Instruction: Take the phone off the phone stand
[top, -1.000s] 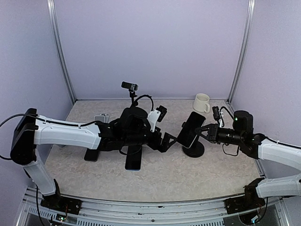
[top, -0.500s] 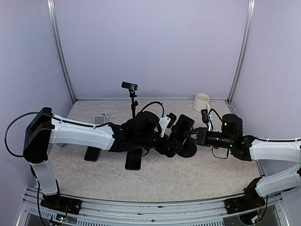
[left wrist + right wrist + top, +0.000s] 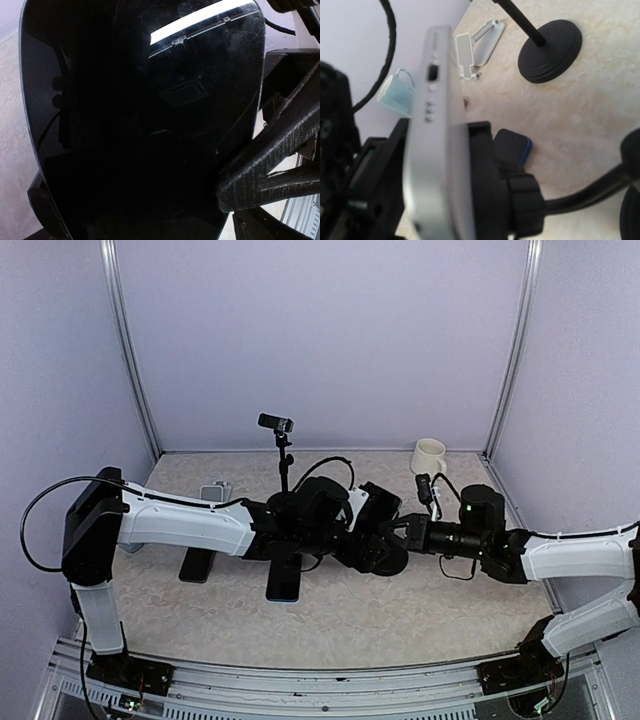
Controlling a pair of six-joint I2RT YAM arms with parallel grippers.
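The phone (image 3: pixel 379 508) sits in the clamp of the black phone stand (image 3: pixel 388 560) at the table's middle. In the left wrist view its dark screen (image 3: pixel 140 115) fills the frame. My left gripper (image 3: pixel 362 542) is right against the phone's front, and its jaws are hidden. A black ribbed finger (image 3: pixel 260 170) lies at the phone's right edge. In the right wrist view the phone's silver side (image 3: pixel 437 150) shows edge-on in the clamp (image 3: pixel 492 185). My right gripper (image 3: pixel 405 534) is at the phone's side edge, apparently holding it.
A small camera on a tripod (image 3: pixel 276 424) stands at the back, its base (image 3: pixel 550 45) visible. A white mug (image 3: pixel 428 457) is back right. Two dark phones (image 3: pixel 283 582) (image 3: pixel 195 566) lie flat under my left arm. A silver stand (image 3: pixel 472 47) and a teal mug (image 3: pixel 397 92) are far left.
Both arms have closed in on each other. The stand and phone shifted left with my right gripper, and my left gripper came up against the phone's screen.
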